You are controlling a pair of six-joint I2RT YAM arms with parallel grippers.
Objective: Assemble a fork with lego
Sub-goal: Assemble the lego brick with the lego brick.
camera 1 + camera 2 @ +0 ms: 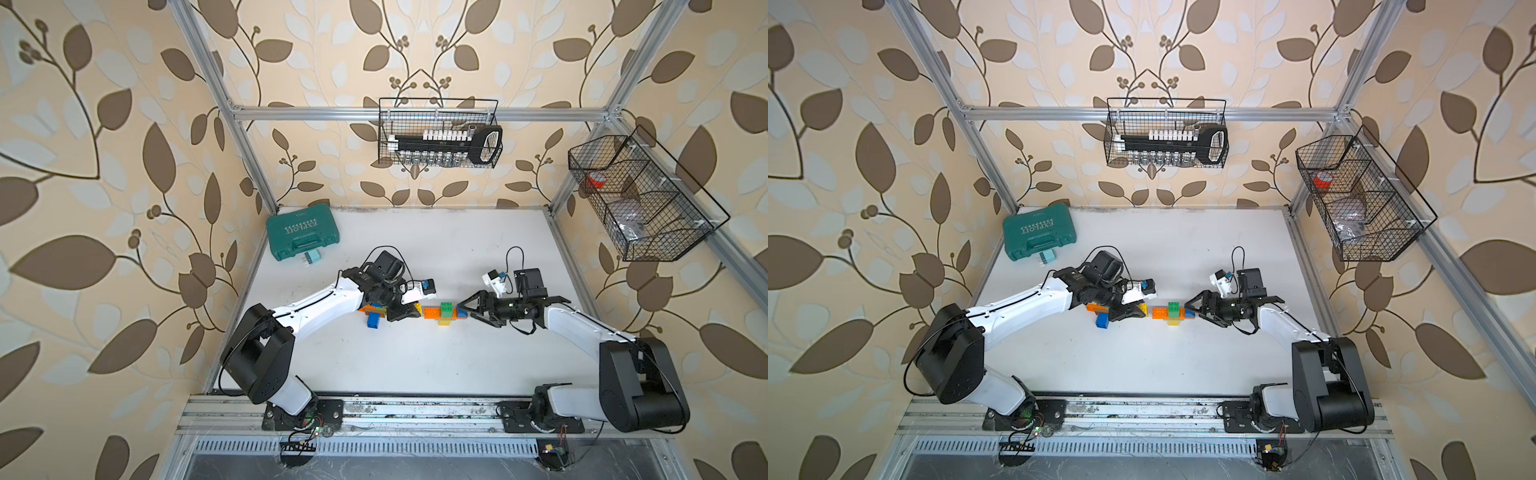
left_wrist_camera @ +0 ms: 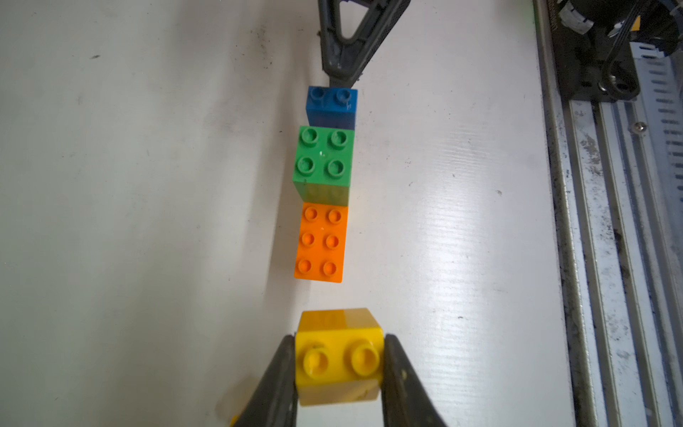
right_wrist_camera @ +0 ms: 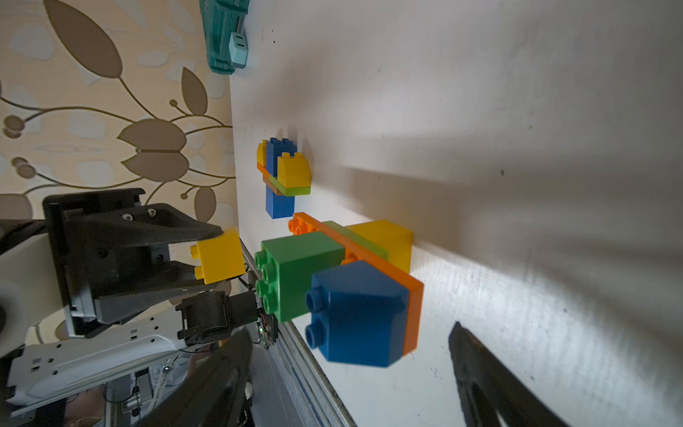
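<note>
Left wrist view, listed by item.

1. left pincer [image 2: 340, 342]: closed on a yellow brick [image 3: 220, 255], held by two opposite sides with its studs up, and it looks clear of the bench [image 2: 148, 222].
2. Row on the bench: blue brick [image 2: 331, 107], green brick [image 2: 323, 159] and orange brick [image 2: 320, 242] in line. The yellow brick sits just short of the orange end, with a gap between them.
3. right pincer [image 1: 465, 311]: jaws spread on either side of the blue end, gripping nothing.
4. second cluster [image 3: 282, 173]: mixed bricks lying apart from the row, beside the left arm.

Handling note (a judgement): the yellow brick probably belongs on the orange studs. Square it over one stud pair, keep it level and press straight down. Closing the right pincer on the blue end first would stop the row sliding or tipping.
</note>
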